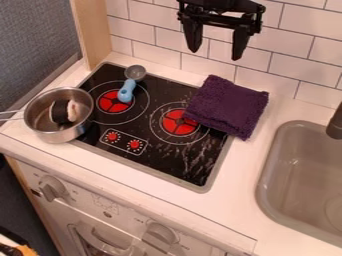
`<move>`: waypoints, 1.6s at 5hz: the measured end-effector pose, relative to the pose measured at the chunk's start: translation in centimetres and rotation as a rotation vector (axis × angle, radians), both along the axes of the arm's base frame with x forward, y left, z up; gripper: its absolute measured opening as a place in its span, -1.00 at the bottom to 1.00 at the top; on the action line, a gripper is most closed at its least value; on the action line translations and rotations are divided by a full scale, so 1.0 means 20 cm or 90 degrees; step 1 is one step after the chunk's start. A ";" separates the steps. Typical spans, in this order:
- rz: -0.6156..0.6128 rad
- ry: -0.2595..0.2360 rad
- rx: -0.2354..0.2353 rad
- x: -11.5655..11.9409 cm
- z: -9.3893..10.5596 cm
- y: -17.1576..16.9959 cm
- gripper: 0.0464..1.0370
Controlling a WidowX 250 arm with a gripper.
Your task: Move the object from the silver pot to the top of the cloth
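Note:
My gripper (216, 50) hangs at the top of the view, above and behind the cloth, its two fingers spread apart with nothing between them. At the left, a silver pot (41, 131) stands on the stove's left edge, its handle pointing left. Inside the pot lies a small black and pinkish-white object (61, 111). The purple cloth (228, 106) lies folded across the stove's right back corner and the counter beside it, with nothing on top.
A blue-handled scoop (126, 91) lies on the back left burner of the black stove (145, 122). The grey sink (302, 172) with a dark faucet (335, 123) is at the right. A tiled wall (160, 56) rises behind the counter, and a wooden post stands at the back left.

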State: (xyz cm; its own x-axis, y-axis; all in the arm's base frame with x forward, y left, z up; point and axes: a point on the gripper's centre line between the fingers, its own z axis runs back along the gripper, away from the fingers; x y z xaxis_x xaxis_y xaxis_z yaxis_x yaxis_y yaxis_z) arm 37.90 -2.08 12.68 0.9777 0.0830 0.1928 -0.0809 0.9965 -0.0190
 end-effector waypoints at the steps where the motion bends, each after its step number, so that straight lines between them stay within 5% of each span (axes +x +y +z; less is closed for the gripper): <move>1: -0.001 0.027 0.003 -0.02 -0.07 0.00 0.92; 2: 0.049 0.057 0.019 -0.11 -0.15 0.17 0.92; 3: 0.141 0.025 0.042 -0.24 -0.02 0.44 0.92; 4: 0.242 0.029 0.051 -0.42 0.06 0.67 0.92; 5: 0.268 0.072 0.036 -0.55 -0.06 0.84 0.92; 6: 0.233 0.116 0.058 -0.60 -0.21 0.88 0.92; 7: 0.211 0.108 0.086 -0.60 -0.28 0.93 0.92; 8: 0.223 0.138 0.103 -0.62 -0.38 0.96 0.92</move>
State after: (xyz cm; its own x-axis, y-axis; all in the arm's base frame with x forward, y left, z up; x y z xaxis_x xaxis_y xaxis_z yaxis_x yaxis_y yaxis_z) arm 25.60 17.10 5.08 0.9153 0.4020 0.0241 -0.3990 0.8971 0.1896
